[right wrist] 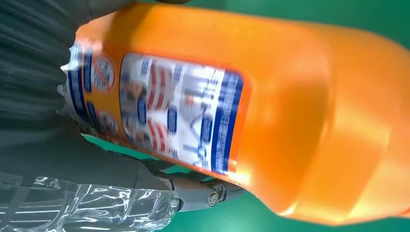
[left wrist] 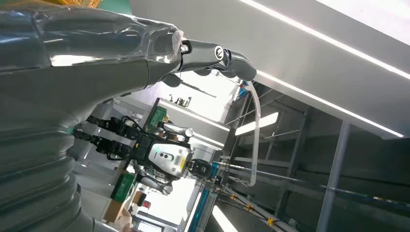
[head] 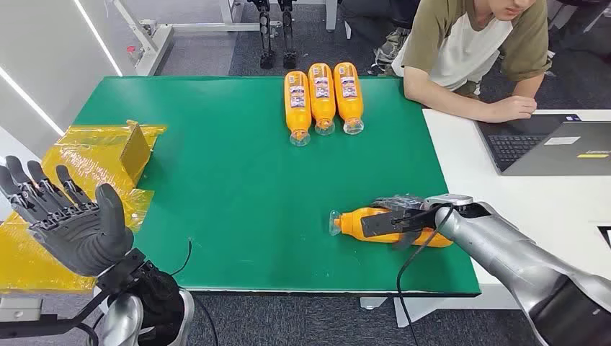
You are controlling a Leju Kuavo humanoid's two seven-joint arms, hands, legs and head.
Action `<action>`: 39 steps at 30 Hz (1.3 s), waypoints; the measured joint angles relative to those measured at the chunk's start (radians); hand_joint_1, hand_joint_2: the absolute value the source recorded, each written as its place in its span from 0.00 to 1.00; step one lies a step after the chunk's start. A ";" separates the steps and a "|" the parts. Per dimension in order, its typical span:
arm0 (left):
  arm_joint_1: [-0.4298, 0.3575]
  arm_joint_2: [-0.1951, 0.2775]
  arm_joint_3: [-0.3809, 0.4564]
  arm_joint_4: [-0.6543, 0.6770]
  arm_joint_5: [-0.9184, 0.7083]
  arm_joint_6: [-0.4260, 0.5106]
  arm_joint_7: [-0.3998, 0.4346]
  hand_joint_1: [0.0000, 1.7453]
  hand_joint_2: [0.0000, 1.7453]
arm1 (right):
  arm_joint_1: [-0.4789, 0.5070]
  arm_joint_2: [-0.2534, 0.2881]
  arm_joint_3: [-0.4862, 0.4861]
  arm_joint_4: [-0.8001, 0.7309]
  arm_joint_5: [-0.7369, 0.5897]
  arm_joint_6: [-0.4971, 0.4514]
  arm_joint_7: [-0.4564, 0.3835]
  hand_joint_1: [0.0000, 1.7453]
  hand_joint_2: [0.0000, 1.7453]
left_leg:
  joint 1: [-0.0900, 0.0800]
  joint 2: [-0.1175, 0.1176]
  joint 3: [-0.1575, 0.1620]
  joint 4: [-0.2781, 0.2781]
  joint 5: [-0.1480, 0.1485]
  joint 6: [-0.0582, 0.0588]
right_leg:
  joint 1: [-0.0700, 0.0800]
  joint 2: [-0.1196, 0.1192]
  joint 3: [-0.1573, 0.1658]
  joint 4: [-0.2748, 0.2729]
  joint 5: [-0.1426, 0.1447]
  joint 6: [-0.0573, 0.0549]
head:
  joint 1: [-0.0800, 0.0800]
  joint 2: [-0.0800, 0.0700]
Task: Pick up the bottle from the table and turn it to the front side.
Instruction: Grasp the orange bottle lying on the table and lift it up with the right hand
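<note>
The bottle [head: 393, 225] lies on its side near the worktop's [head: 238, 180] front right corner. The right hand [head: 403, 216] wraps its fingers [right wrist: 198, 193] around it, while the left hand [head: 68, 223] hangs off the front left corner, spread and holding nothing.

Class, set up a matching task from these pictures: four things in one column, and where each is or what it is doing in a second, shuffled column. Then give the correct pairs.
Things
1. right hand
2. left hand
3. three orange bottles
4. laptop

Places or states
A. side by side at the green mat's far edge
B. on the white table
C. raised, fingers spread, holding nothing
D. gripping the lying orange bottle

Pairs: 1-D, 2-C, 3-A, 4-B
</note>
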 joint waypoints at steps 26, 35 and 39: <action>-0.033 0.000 0.008 0.171 0.075 -0.161 0.003 0.00 1.00 | 0.186 0.201 -0.135 0.082 -0.099 -0.921 -0.248 1.00 1.00 | 0.001 0.000 0.001 -0.001 0.000 -0.001 | 0.001 0.001 0.000 0.000 0.000 0.000 | 0.000 0.000; -0.148 -0.020 -0.009 0.490 0.085 -0.376 0.006 0.00 1.00 | 0.331 0.312 -0.355 -0.057 -0.096 -1.088 -0.399 1.00 1.00 | 0.001 0.001 0.000 -0.001 0.001 -0.002 | 0.000 0.001 -0.001 0.000 0.000 -0.001 | 0.000 0.000; -0.185 -0.030 -0.025 0.582 0.084 -0.430 0.018 0.00 1.00 | 0.377 0.336 -0.403 -0.115 -0.081 -1.092 -0.420 1.00 1.00 | 0.000 0.001 0.000 -0.001 0.001 -0.002 | 0.000 0.002 -0.002 0.000 0.000 -0.001 | 0.000 0.000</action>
